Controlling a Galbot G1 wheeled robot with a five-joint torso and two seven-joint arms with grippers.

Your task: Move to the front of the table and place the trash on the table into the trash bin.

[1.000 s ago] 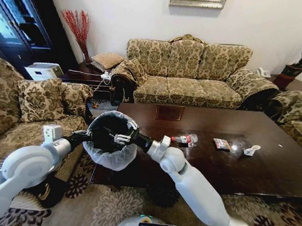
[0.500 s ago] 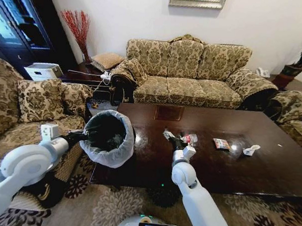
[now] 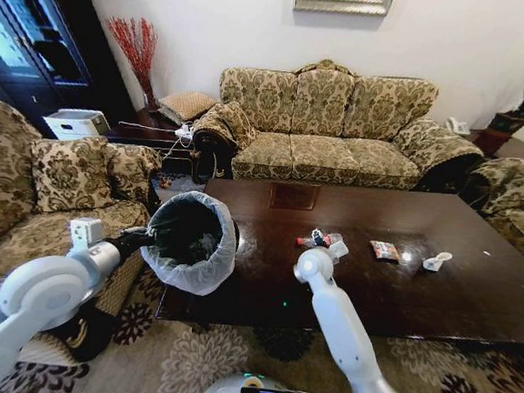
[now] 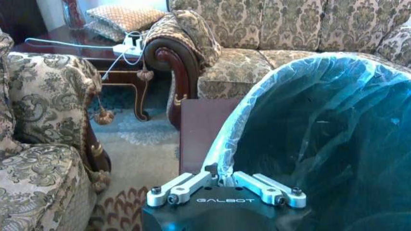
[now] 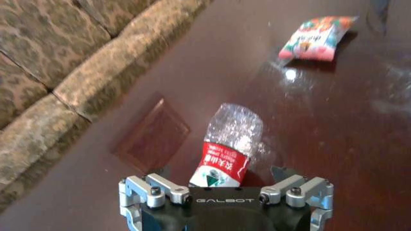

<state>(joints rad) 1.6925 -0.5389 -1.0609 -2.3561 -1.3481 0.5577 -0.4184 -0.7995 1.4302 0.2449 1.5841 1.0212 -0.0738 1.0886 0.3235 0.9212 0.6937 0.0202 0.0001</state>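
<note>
The clear plastic bottle (image 5: 229, 143) with a red label lies on the dark table (image 3: 431, 300). My right gripper (image 5: 224, 188) is open, one finger on each side of the bottle's label end. In the head view the right gripper (image 3: 316, 243) sits low over the bottle (image 3: 331, 240) near the table's middle. A colourful snack wrapper (image 3: 383, 250) and a white cup piece (image 3: 435, 260) lie farther right. My left gripper (image 4: 222, 179) is shut on the rim of the bag-lined trash bin (image 3: 190, 242), holding it at the table's left end.
A patterned sofa (image 3: 335, 121) stands behind the table and an armchair (image 3: 62, 188) to the left. Another seat (image 3: 510, 199) is at the right. A side table with cables (image 4: 122, 48) is beyond the bin. Patterned carpet (image 3: 194, 359) lies in front.
My right gripper has swung from above the trash bin's mouth rightwards onto the table and come down around the bottle. The left arm and bin have barely moved.
</note>
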